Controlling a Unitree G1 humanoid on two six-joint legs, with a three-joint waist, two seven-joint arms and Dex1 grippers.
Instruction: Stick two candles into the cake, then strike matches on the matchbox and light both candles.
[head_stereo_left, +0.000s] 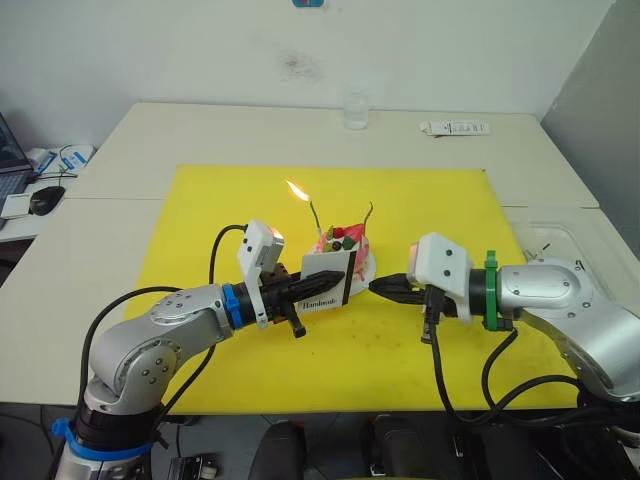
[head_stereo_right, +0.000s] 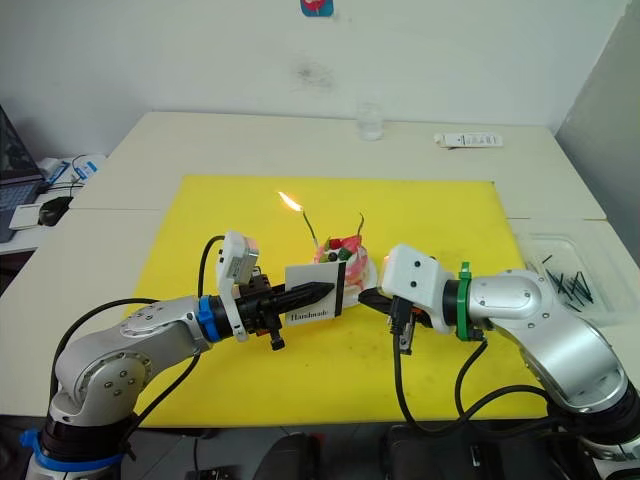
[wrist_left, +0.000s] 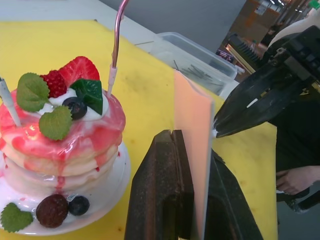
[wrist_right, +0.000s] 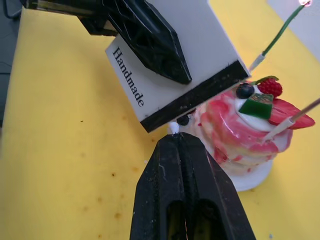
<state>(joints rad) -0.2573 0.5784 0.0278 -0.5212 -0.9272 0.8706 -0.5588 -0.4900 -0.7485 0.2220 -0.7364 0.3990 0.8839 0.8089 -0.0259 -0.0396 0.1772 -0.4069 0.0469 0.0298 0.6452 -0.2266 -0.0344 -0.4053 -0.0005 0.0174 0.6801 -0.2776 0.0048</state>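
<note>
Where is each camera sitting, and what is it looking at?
Head views: both eyes look down over both arms at the yellow mat and small round pink cake.
Left wrist view: along the left gripper clamping the flat white matchbox, beside the cake.
Right wrist view: along the right gripper toward the matchbox's black strip.
Shared: cake, matchbox.

Small round pink cake (head_stereo_left: 345, 247) on a white plate, topped with strawberry, dark berries and green leaves, sitting mid-way on the yellow mat. Two thin curved candles (head_stereo_left: 316, 217) stuck upright in its top: the left one burning with a bright flame, the right one (head_stereo_left: 369, 214) unlit. Flat white matchbox (head_stereo_left: 327, 278) with "Handmade" lettering, raised on edge just in front of the cake, black strip turned toward the right gripper. White match tip (wrist_right: 174, 127) touching that black strip.
</note>
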